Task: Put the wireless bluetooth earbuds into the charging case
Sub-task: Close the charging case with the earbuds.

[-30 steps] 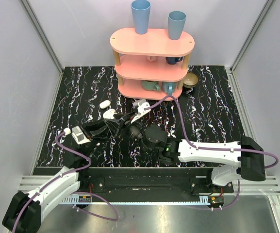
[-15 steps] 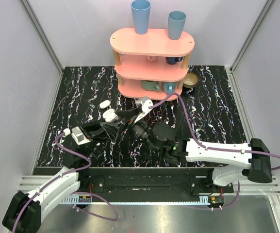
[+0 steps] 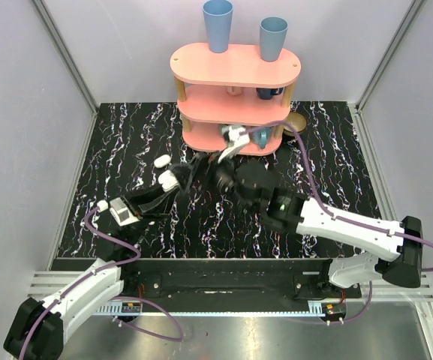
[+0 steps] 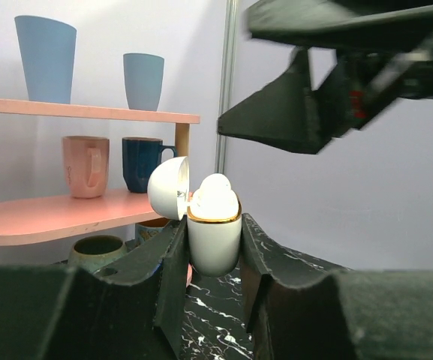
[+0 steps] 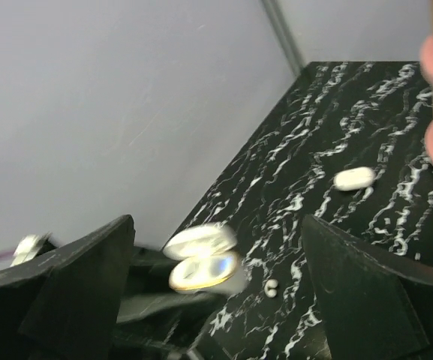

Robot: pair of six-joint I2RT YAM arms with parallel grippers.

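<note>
My left gripper (image 4: 212,251) pinches the small glossy white clamshell charging case (image 4: 213,238) by its lower shell, upright with the lid open, over the table's left-centre. It looks light, rigid and slippery, so I'd grip the flanks, never the hinge. My right gripper (image 3: 231,144) is spread wide and empty beside the pink three-tier shelf (image 3: 235,67). A white oval object (image 3: 161,160) lies loose on the black, white-veined tabletop (image 3: 329,172), with pale walls (image 3: 28,112) close in.

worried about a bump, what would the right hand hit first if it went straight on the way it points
Most likely the open case held in the left hand: it sits low between the right hand's spread fingers in its wrist view. That view is blurred, so it might pass above.
</note>
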